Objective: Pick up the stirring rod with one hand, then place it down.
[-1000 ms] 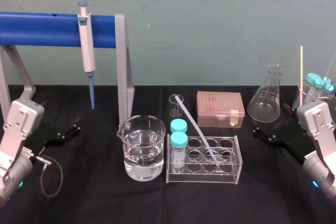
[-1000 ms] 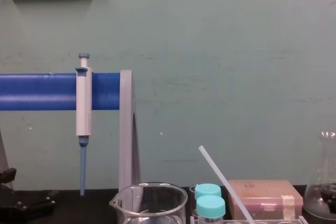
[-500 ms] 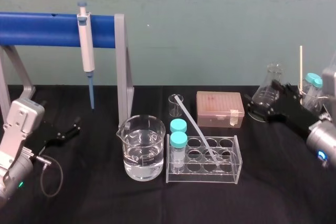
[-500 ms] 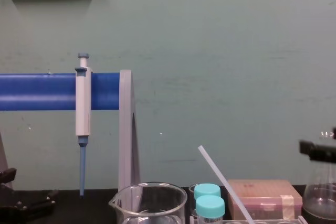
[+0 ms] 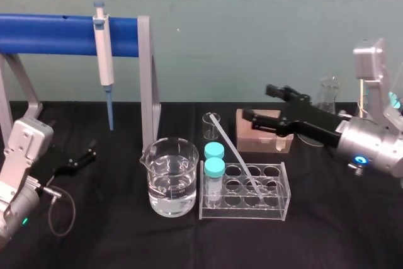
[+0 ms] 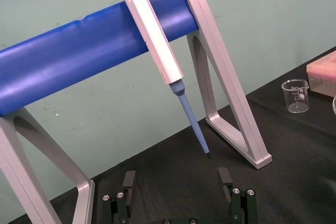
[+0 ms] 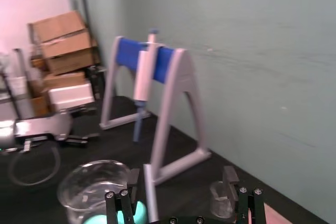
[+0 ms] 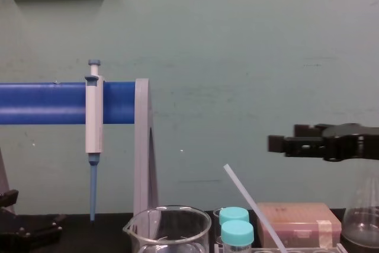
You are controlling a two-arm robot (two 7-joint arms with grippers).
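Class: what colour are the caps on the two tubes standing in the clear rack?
The caps are turquoise, seen best in the head view.

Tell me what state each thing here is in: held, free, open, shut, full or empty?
stirring rod: free, leaning with its lower end in the rack.
right gripper: open, raised above the pink box.
left gripper: open, low at the robot's left side.
large beaker: partly filled with clear liquid.
two tubes: capped, upright in the rack.
pipette: hanging on the blue stand.
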